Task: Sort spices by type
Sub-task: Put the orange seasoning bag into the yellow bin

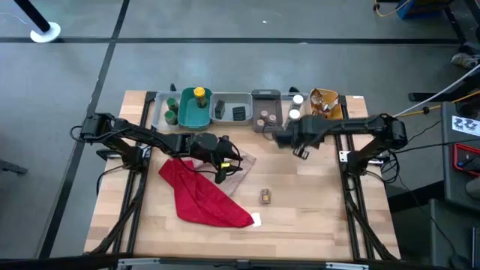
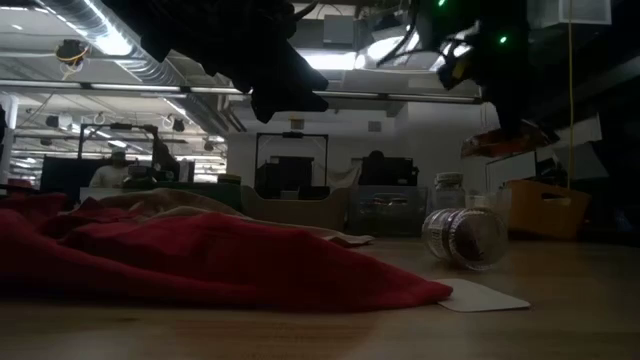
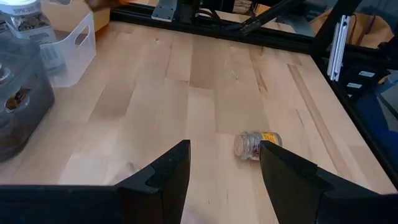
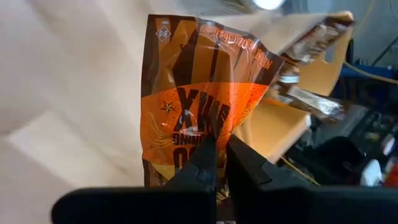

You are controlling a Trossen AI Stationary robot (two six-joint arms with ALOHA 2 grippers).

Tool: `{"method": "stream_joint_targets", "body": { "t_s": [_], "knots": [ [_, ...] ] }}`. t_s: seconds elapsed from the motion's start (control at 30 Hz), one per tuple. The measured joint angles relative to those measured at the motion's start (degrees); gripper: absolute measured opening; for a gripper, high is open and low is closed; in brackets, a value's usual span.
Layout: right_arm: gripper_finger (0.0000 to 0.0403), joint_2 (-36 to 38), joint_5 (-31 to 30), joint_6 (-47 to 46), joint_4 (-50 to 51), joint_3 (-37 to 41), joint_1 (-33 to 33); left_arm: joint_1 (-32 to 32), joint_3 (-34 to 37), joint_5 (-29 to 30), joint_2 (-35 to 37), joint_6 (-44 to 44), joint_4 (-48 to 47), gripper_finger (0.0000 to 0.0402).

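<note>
Between the right gripper's [image 4: 221,163] fingers sits the lower edge of an orange-brown packet [image 4: 202,99], pinched tight, its crinkled face filling the right wrist view. Just beyond the packet lies the yellow bin [image 4: 280,124] with more such packets in it, so the step in hand looks like dropping this one among its kind. To do that well, carry the packet fully over the bin's rim before letting go, since a thin foil edge can catch on the wall; whether it already hangs over the bin I cannot tell for sure from above.

Ahead of the left gripper [image 3: 224,168], whose fingers stand spread with nothing between them, a small jar [image 3: 256,145] lies on its side on the bare wood table [image 3: 186,81], near but not touching the fingers. Behind and below that gripper are the red cloth [image 1: 202,199] and tan cloth [image 1: 241,171]. Sorted jars and boxes sit in the bins [image 1: 232,110] along the table's far edge.
</note>
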State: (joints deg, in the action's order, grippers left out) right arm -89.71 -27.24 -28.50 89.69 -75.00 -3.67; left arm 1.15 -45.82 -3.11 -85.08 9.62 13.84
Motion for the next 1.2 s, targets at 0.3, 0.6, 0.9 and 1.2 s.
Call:
{"method": "stream_joint_targets", "body": {
  "t_s": [0.3,0.6,0.9,1.2],
  "knots": [
    [0.0016,0.59,-10.46,12.58,0.35,0.0,-17.81,0.0,0.0,0.0,-0.02,-0.95,0.05,0.018],
    [0.0017,0.63,-13.81,17.28,0.37,1.55,-34.51,0.0,0.0,0.0,-0.02,-0.93,0.05,0.018],
    [0.0019,0.63,-13.75,18.77,0.33,10.57,-39.15,0.0,0.0,0.04,-0.04,-2.4,0.05,0.018],
    [0.002,0.63,-10.7,18.87,-1.01,16.34,-39.07,0.0,0.0,0.37,-0.04,-2.4,0.05,0.018]
  ]
}}
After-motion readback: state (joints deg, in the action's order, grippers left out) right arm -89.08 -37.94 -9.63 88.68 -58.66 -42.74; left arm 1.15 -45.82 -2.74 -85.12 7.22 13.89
